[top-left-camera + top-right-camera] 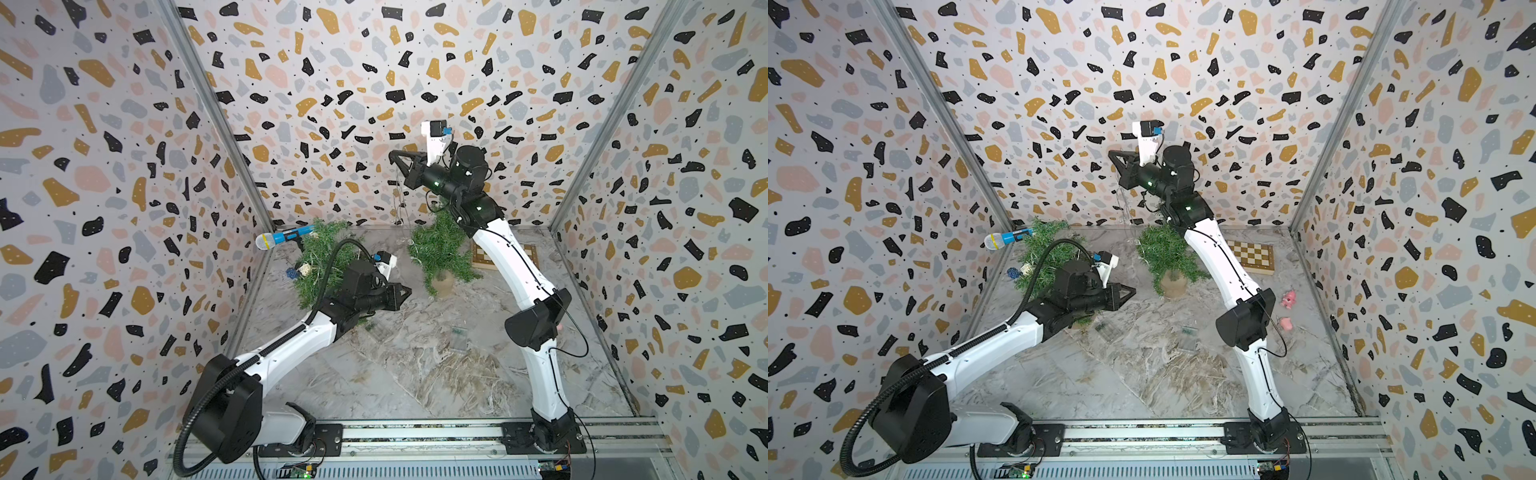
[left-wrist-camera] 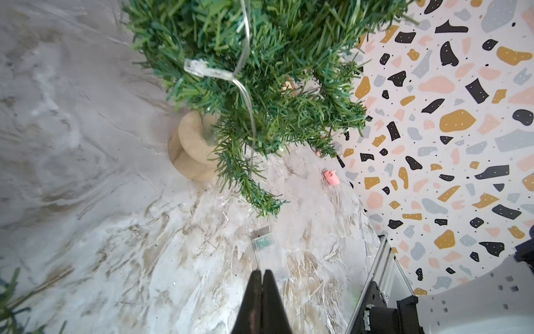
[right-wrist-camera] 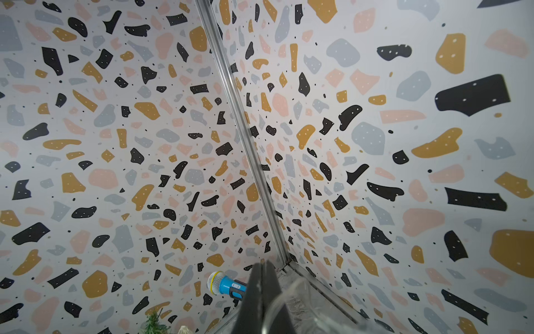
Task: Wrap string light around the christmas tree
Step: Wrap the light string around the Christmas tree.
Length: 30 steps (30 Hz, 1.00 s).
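String light (image 1: 399, 199) dangles from clamped right pincer (image 1: 392, 156) raised above tree (image 1: 440, 249); left pincer (image 1: 409, 291) closed, hold unclear.

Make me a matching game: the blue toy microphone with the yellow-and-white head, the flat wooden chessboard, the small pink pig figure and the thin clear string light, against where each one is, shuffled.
Things
1. blue toy microphone
2. wooden chessboard
3. pink pig figure
4. clear string light

Places
A. lying flat on the table at the back wall
B. hanging from the raised right gripper
C. on the table, midway along the side wall
D. jutting from the ornament-hung green tree

Pairs: 1-D, 2-A, 3-C, 4-B
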{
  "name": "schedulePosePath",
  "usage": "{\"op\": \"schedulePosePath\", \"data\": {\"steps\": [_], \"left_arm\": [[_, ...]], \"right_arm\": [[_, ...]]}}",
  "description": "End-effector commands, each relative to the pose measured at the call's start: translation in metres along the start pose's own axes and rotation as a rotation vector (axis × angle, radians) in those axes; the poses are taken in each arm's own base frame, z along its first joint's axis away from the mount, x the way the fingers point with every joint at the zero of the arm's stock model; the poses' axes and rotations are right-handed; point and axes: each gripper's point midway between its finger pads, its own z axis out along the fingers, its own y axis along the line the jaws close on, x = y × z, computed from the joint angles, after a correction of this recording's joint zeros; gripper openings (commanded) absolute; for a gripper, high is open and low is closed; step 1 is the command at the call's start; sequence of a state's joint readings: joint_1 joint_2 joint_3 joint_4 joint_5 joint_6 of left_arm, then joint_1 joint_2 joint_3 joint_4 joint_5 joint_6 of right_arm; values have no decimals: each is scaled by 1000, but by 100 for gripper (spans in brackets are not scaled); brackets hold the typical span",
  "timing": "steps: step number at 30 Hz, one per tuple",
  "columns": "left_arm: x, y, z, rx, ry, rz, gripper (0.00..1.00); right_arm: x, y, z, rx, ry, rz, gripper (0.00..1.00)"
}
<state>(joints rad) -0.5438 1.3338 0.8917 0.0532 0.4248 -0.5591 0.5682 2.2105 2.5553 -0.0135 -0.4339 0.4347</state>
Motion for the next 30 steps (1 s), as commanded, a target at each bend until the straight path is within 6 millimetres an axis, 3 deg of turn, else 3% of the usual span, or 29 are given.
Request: {"op": "schedulePosePath", "data": {"steps": [1, 3, 5, 9, 12, 16, 19, 23, 27, 30], "left_arm": [[-55, -36, -25, 45, -160, 118, 28], [-80, -44, -29, 16, -201, 182, 51], [-101, -46, -28, -24, -233, 228, 60], [-139, -35, -21, -93, -285, 251, 66], [-155, -27, -24, -120, -308, 241, 65], [-152, -25, -31, -132, -275, 241, 62], [-130, -26, -41, -119, -227, 219, 62], [-101, -12, -48, -143, -207, 147, 70], [-99, -9, -46, -151, -198, 128, 77], [-115, -6, -40, -165, -231, 157, 79]], "right_arm": [[-25, 22, -12, -38, -35, -40, 0], [-14, 27, -9, -42, -11, -35, 0], [-8, 34, -6, -45, -1, -39, 0], [-2, 46, -2, -64, 6, -24, 0], [3, 53, 1, -79, 13, -10, 0], [4, 64, 4, -104, 11, -4, 0], [4, 66, 5, -108, 9, -4, 0], [4, 69, 4, -112, 15, -1, 0], [3, 69, 4, -111, 14, 4, 0], [5, 72, 3, -116, 25, 7, 0]]}}
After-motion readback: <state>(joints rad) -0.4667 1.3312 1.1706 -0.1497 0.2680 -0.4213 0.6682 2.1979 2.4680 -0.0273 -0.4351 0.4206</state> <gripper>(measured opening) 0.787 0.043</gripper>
